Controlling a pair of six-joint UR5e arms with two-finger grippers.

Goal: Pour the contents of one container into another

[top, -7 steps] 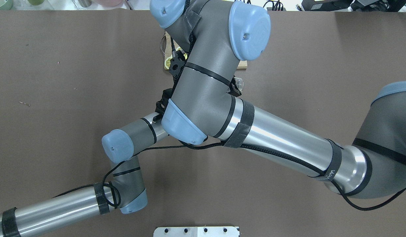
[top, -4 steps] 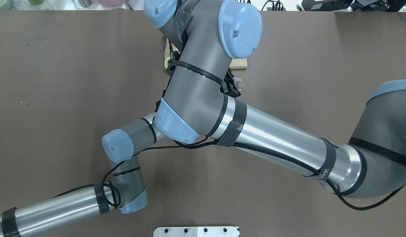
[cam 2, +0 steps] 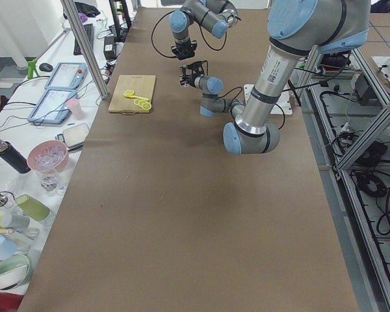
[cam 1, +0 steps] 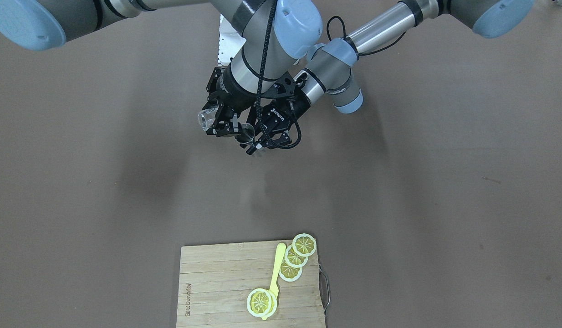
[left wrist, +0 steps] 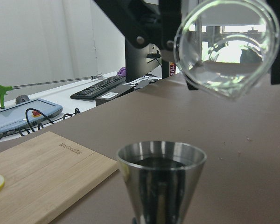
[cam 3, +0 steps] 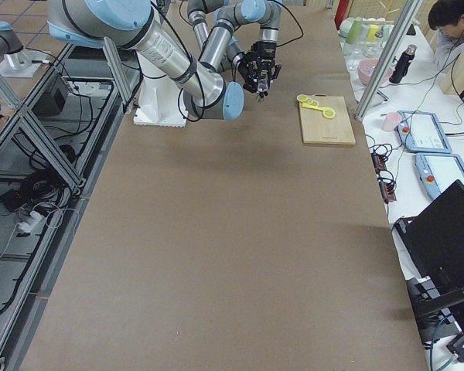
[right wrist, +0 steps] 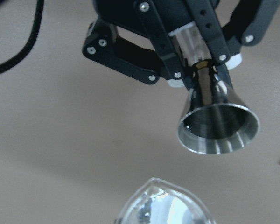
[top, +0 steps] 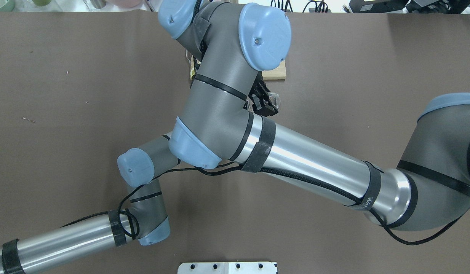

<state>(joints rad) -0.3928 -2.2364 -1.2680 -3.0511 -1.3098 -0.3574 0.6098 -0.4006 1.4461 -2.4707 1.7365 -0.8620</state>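
Holding, nearest: my left gripper [right wrist: 201, 70] is clamped on the narrow waist of the metal cup [left wrist: 161, 182]. The cup stands upright in the air above the table [cam 1: 399, 182], mouth up, closest to the left wrist camera.
Cup inside: dark; I cannot tell whether anything is in it.
Glass: just beyond and above the cup, a clear spouted glass [left wrist: 226, 46] lies tipped almost on its side. Its long axis runs toward the left wrist camera, with the open mouth facing that camera and the spout at the bottom.
Right gripper [cam 1: 222, 123]: closed around the body of the glass, a finger on either side.
Glass contents: too clear for me to tell.
Key relation: the spout hangs higher than the cup's rim and apart from it. In the left wrist view it sits off to the right of the rim, so I judge the lip is not squarely over the cup's mouth.
Next move: I would bring the spout over the middle of the rim before tipping further. The cup's mouth is narrow, so a small offset could spill onto the table.
Pouring arm: the right one carries the glass, and the left only steadies the target.
Farther out: a wooden board [cam 1: 217, 282] with lemon slices [cam 1: 303, 245] and a yellow spoon [cam 1: 276, 269], well apart from both grippers, on the side away from the robot.
Farthest: a keyboard [left wrist: 100, 87] on a desk past the table's edge.
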